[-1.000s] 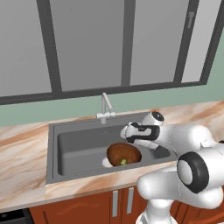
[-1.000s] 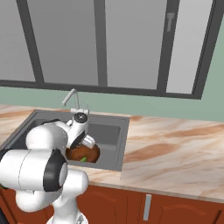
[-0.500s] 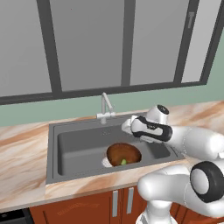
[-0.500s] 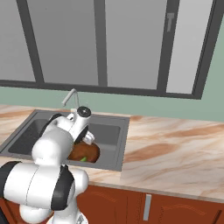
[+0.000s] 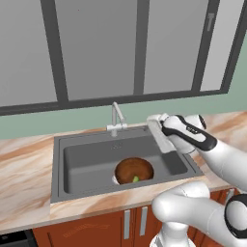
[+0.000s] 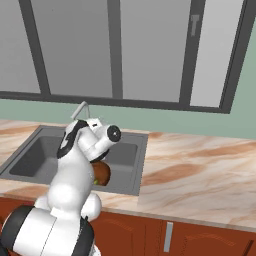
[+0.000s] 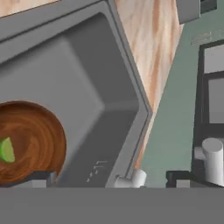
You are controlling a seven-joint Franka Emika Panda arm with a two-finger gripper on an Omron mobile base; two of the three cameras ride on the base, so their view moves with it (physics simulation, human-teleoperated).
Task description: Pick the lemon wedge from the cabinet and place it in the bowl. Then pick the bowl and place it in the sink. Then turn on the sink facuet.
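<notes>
The bowl sits in the sink, lemon wedge inside. The gripper hovers right of the faucet; finger spacing cannot be determined.

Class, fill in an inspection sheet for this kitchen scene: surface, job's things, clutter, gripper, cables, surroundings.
Surface: marbled counter around the sink.
Job's things: bowl sits in the sink; lemon wedge lies in the bowl; faucet stands behind the basin.
Clutter: nothing seen.
Gripper: gripper hangs above the sink's right rim, beside the faucet; whether the jaws are open cannot be told.
Cables: nothing seen.
Surroundings: window, green wall, red-brown low cabinets.
</notes>
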